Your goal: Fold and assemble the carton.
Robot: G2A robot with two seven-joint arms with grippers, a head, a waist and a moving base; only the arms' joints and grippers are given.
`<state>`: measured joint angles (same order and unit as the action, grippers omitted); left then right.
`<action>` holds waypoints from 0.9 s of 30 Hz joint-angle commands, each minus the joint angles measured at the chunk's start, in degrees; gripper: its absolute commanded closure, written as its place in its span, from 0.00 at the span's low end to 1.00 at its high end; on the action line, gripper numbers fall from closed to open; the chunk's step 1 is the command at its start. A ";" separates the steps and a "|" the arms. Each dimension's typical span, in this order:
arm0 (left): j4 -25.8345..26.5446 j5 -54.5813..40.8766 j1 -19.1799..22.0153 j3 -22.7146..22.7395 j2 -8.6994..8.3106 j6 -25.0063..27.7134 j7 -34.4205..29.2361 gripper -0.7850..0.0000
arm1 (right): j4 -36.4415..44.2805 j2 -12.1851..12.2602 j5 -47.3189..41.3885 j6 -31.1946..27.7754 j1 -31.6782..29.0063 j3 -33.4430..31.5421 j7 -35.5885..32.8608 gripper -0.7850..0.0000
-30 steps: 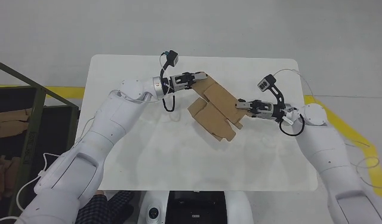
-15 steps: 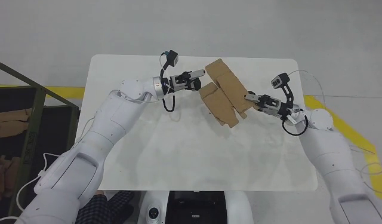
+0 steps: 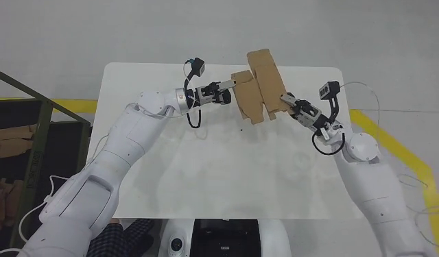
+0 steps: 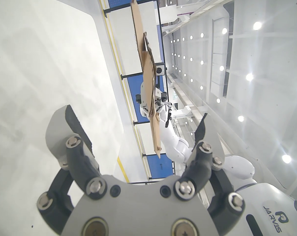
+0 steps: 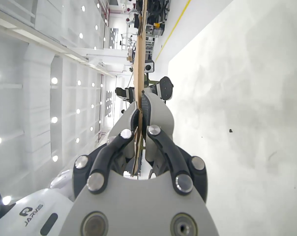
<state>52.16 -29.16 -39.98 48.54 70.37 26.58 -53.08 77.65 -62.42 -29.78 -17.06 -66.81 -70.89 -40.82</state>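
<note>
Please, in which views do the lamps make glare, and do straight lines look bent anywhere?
Left wrist view: the ceiling lamps flare into white spots and the building's straight lines bow. Right wrist view: the same glare, beside the carton in the right pincer. Top view: even light, no glare on the table, lines straight.

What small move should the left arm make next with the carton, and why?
Probably ease the left gripper forward and close on the carton: its jaws stand open just short of the near edge, while the right gripper is shut on the far side.
</note>
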 commanded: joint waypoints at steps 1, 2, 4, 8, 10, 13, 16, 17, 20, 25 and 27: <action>0.00 0.00 0.00 0.00 0.00 0.00 0.00 0.00 | 2.04 -0.09 0.18 1.30 -1.20 -0.07 3.04 1.00; 0.00 0.00 0.00 0.00 0.00 0.00 0.00 0.00 | 2.86 -0.13 0.89 1.78 -1.71 -0.14 4.74 1.00; 0.00 0.00 0.00 0.00 0.00 0.00 0.00 0.00 | 4.39 -0.26 2.41 2.56 -2.66 -0.02 8.15 1.00; 0.00 0.00 0.00 0.00 0.00 0.00 0.00 0.00 | 6.24 -0.67 4.45 3.72 -4.00 0.64 14.08 1.00; 0.00 0.00 0.00 0.00 0.00 0.00 0.00 0.00 | 6.77 -0.93 5.43 3.97 -4.42 1.05 16.94 1.00; 0.00 0.00 0.00 0.00 0.00 0.00 0.00 0.00 | 7.51 -1.35 6.88 3.75 -4.98 1.61 21.35 1.00; 0.00 0.00 0.00 0.00 0.00 0.00 0.00 0.00 | 8.48 -1.78 8.92 3.63 -5.55 2.59 24.98 1.00; 0.00 0.00 0.00 0.00 0.00 0.00 0.00 0.00 | 8.91 -1.94 9.61 3.55 -5.77 3.12 25.89 1.00; 0.00 0.00 0.00 0.00 0.00 0.00 0.00 0.00 | 9.38 -2.47 11.28 2.09 -6.06 4.70 27.92 1.00; 3.37 1.70 -1.78 -0.18 0.00 -2.39 0.72 0.00 | 7.43 -3.57 12.13 -0.15 -5.17 6.93 31.70 1.00; 4.13 1.91 -2.17 -0.01 -0.02 -3.11 0.39 0.00 | 6.76 -3.96 12.64 -0.65 -4.72 7.54 33.11 1.00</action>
<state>56.03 -27.32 -42.01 48.46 70.36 23.78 -52.48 84.66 -66.25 -17.36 -17.56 -71.69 -63.55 -8.23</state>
